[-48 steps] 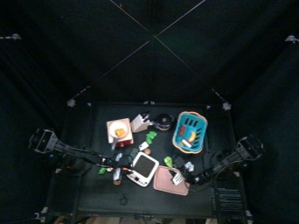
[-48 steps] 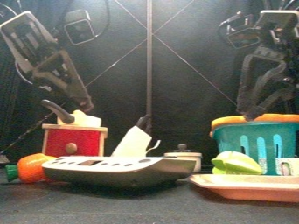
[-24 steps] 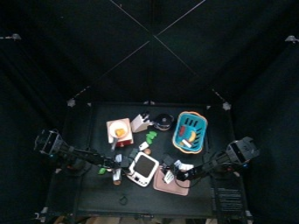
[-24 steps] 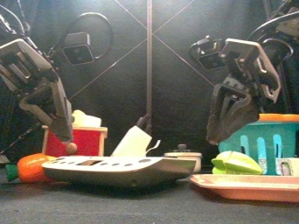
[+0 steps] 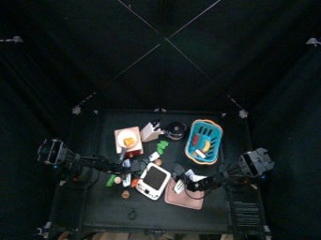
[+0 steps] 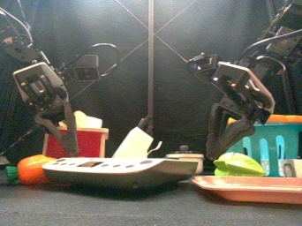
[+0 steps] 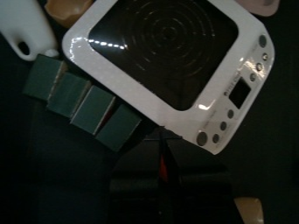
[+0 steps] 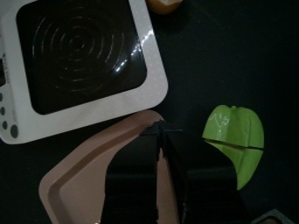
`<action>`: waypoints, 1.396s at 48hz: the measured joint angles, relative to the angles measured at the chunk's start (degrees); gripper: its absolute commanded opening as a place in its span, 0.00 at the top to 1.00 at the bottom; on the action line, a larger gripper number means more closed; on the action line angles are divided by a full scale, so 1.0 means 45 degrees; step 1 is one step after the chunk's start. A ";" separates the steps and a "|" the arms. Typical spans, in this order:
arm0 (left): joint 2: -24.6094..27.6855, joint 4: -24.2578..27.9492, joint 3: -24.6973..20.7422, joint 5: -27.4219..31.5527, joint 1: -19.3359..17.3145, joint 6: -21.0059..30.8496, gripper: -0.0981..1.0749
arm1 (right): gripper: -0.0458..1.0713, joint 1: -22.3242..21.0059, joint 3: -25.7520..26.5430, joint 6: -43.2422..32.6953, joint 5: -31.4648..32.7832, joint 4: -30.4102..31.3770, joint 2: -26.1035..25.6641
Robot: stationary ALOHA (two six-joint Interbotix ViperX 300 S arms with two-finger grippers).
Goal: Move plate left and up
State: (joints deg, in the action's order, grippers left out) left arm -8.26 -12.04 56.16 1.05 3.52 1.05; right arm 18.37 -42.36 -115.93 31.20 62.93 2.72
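black curtains close in a small black table [image 5: 94,202] crowded with toys. the plate [image 8: 100,179], a pale pink flat tray with a low raised rim, lies at the table's front right, just beside the white toy cooktop [image 8: 76,61] and a green leaf-shaped piece [image 8: 237,140]. the right gripper [image 8: 173,156] hangs right over the plate's edge, jaws drawn narrow with nothing between them. the left gripper [image 7: 163,171] hovers over the cooktop; whether its jaws are parted i cannot tell. the plate looks light, stiff and smooth plastic, likely slippery, so pinching the thin rim at its near edge seems the surest hold.
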 measured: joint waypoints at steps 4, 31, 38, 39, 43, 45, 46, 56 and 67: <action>0.0117 0.0000 0.0000 0.0039 -0.0059 0.0000 0.59 | 0.55 -0.0117 -0.0059 -0.0039 0.0000 0.0020 0.0039; 0.1563 -0.0156 -0.0723 0.0566 -0.0020 -0.0020 0.59 | 0.55 -0.0859 -0.0059 -0.0039 -0.0059 0.0020 0.0488; 0.1563 -0.0176 -0.0879 0.0645 0.0039 0.0000 0.59 | 0.55 -0.1055 0.0039 0.0000 -0.0117 0.0059 0.0488; 0.1563 -0.0176 -0.0879 0.0645 0.0078 0.0000 0.59 | 0.55 -0.1055 0.0039 0.0020 -0.0137 0.0059 0.0488; 0.1563 -0.0234 -0.0938 0.0723 0.0195 0.0000 0.59 | 0.55 -0.1055 0.0059 0.0039 -0.0137 -0.0078 0.0488; 0.1563 -0.0254 -0.0938 0.0762 0.0215 0.0000 0.59 | 0.55 -0.1035 0.0078 0.0039 -0.0156 -0.0234 0.0488; 0.1543 -0.0273 -0.0938 0.0781 0.0234 0.0000 0.59 | 0.55 -0.1055 0.0059 0.0039 -0.0156 -0.0273 0.0488; 0.1563 -0.0410 -0.0957 0.0859 0.0293 0.0000 0.59 | 0.55 -0.0898 0.0215 0.0098 -0.0410 -0.0723 0.0469; 0.1563 -0.0430 -0.0938 0.0898 0.0352 0.0000 0.59 | 0.55 -0.0820 0.0547 0.0176 -0.0957 -0.0762 0.0508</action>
State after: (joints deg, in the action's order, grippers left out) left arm -1.23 -13.97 51.94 5.10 5.10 1.05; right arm 14.68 -39.90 -115.14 26.89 59.50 5.01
